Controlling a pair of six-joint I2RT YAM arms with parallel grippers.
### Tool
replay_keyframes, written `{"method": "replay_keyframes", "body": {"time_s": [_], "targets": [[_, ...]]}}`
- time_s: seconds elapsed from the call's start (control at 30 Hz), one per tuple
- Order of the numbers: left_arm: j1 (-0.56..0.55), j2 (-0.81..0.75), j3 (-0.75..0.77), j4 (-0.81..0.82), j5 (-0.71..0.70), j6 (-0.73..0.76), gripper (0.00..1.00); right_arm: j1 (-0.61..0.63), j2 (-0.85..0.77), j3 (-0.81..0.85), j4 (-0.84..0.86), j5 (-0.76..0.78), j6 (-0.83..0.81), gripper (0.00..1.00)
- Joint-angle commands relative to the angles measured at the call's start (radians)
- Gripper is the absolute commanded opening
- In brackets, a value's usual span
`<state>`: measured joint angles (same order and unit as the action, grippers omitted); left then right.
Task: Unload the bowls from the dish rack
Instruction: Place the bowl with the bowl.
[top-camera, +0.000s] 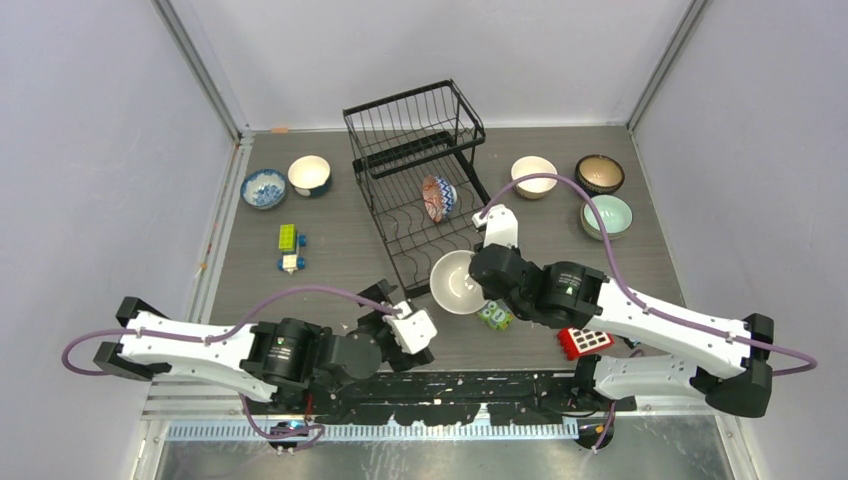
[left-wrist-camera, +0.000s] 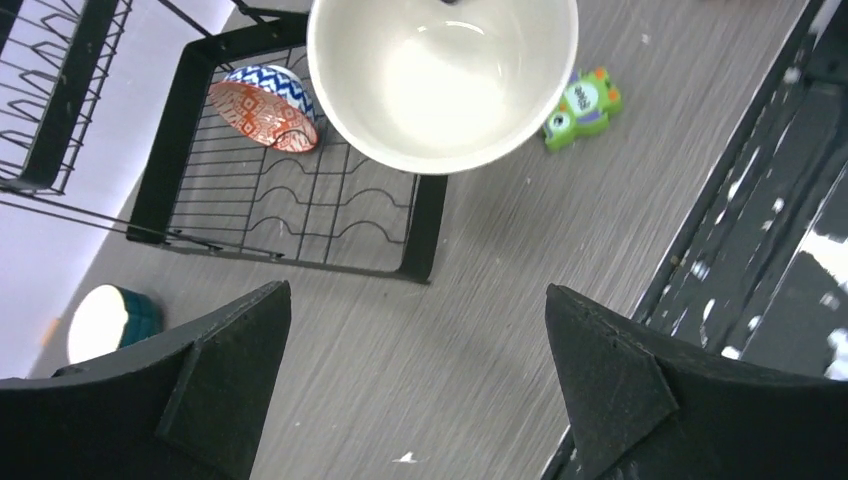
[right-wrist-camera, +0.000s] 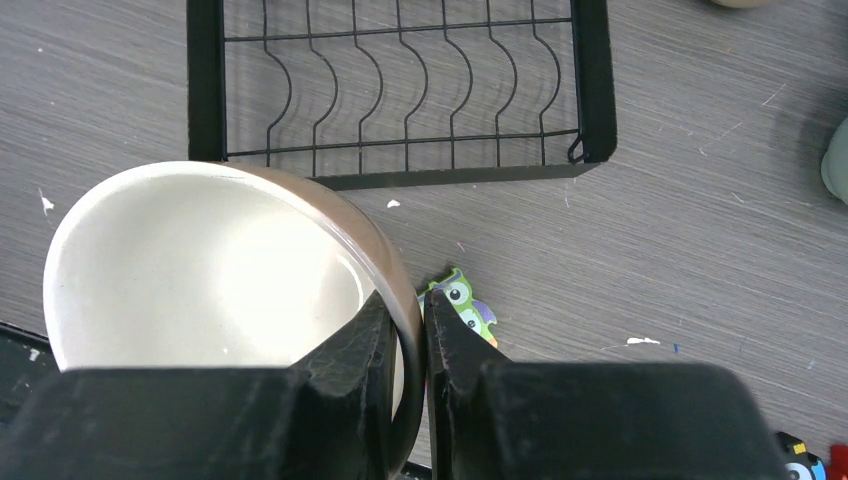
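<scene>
Pincer R (right-wrist-camera: 408, 315) tight on bowl (right-wrist-camera: 190, 270)

Left arm (top-camera: 190, 350), right arm (top-camera: 660, 318): white shells, black joints, purple cables (top-camera: 300, 292); left tool (left-wrist-camera: 415, 390) fingers (left-wrist-camera: 225, 385) black, wedge-shaped.

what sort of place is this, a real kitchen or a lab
Probably a robotics lab cell, not a kitchen: the left arm and right arm are mounted at a grey table boxed in by plain white walls, and the dish rack, bowls and toy blocks look like laid-out props.
</scene>
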<state>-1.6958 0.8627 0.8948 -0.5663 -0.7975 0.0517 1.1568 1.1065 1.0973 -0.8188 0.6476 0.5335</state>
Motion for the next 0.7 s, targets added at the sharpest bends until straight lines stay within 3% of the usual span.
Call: {"method": "replay_keyframes", "body": {"time_s": [0.0, 0.1, 0.2, 0.37, 0.67], "targets": [[0.003, 0.014, 0.046, 0.200, -0.111, -0.189, 1.00, -0.002, -0.044, -0.003, 0.080, 0.066, 0.066, 0.01], [0.053, 0.048, 0.059, 0.255, -0.127, -0.292, 1.00, -0.006, -0.067, -0.029, 0.102, 0.079, 0.081, 0.01], [0.161, 0.074, 0.074, 0.202, -0.140, -0.535, 1.00, -0.014, -0.080, -0.045, 0.111, 0.082, 0.098, 0.01], [0.383, 0.050, 0.043, 0.086, 0.003, -0.959, 1.00, -0.020, -0.091, -0.058, 0.113, 0.078, 0.115, 0.01], [0.423, 0.102, 0.085, -0.015, 0.043, -1.205, 1.00, -0.027, -0.108, -0.069, 0.137, 0.072, 0.153, 0.01]]}}
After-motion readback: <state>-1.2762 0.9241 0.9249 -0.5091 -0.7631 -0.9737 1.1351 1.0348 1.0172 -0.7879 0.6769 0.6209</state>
